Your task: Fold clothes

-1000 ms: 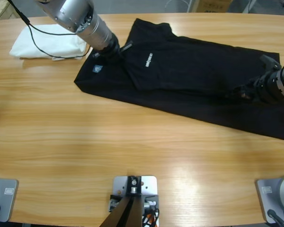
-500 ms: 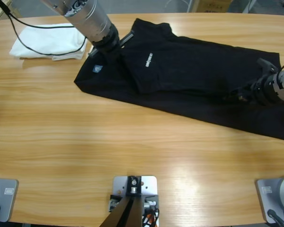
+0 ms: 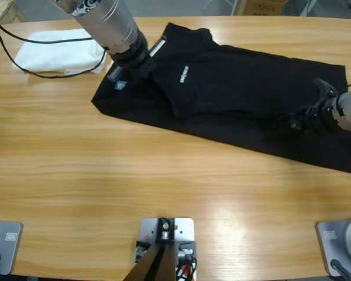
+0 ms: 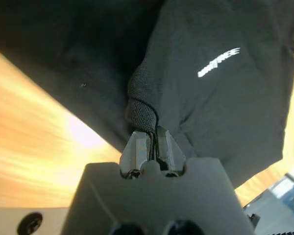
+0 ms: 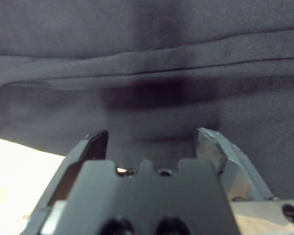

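Note:
The clothes, a black polo shirt (image 3: 240, 88), lie spread across the far half of the table, with the collar end to the left and the hem to the right. White chest lettering (image 3: 183, 74) shows on a folded-over part, and a small blue label (image 3: 120, 85) sits near the left edge. My left gripper (image 3: 147, 61) reaches in from the upper left. In the left wrist view my left gripper (image 4: 152, 136) is shut on a ribbed fold of the shirt (image 4: 225, 98), close to the lettering (image 4: 218, 62). My right gripper (image 3: 288, 122) comes in from the right edge. It stands open just over the shirt's lower body (image 5: 147, 49), my right gripper (image 5: 151, 134) holding nothing.
A white folded garment (image 3: 58, 55) lies at the far left, with a black cable draped over it. The wooden table (image 3: 164, 175) shows bare wood across its whole near half. The shirt's hem runs to the right edge of the high view.
My left arm has shifted up and to the right, drawing the pinched fold with it. My right gripper has slid slightly left along the shirt's lower body.

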Controlling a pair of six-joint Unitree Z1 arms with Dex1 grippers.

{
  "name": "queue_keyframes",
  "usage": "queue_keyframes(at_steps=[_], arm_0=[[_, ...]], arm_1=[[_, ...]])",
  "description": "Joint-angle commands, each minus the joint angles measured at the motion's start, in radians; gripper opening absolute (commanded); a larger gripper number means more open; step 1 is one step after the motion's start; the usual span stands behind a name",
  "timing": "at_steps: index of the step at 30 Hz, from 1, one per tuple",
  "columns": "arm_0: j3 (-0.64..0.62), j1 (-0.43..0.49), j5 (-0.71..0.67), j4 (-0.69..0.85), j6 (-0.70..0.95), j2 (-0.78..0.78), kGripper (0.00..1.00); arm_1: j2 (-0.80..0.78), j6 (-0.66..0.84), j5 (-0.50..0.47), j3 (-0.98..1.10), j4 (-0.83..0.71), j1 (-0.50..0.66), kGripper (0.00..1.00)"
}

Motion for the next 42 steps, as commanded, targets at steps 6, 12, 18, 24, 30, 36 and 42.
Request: queue_keyframes(at_steps=[6,12,18,24,30,36,42], arm_0=[[0.042,-0.062,0.03,0.066,-0.228,0.007,0.0],[0.084,-0.07,0.033,0.068,-0.288,0.014,0.0],[0.135,-0.064,0.059,0.066,-0.282,0.035,0.0],[0.187,-0.067,0.072,0.091,-0.231,0.028,0.913],[0.205,-0.112,0.094,0.13,-0.215,-0.034,0.914],[0.159,-0.089,0.277,0.009,0.524,-0.058,0.919],[0.156,-0.07,0.188,-0.093,1.226,-0.049,0.992]], arm_1=[[0.006,0.01,0.024,0.037,-0.022,0.015,0.711],[0.006,0.011,0.026,0.039,-0.023,0.018,0.711],[0.002,0.011,0.026,0.04,-0.023,0.019,0.715],[-0.039,0.007,0.026,0.041,-0.025,0.041,0.782],[-0.143,0.037,0.071,-0.031,-0.029,0.106,0.85],[-0.056,0.205,0.04,-0.099,-0.089,0.257,0.925],[-0.107,0.267,-0.304,-0.152,0.347,0.26,1.0]])
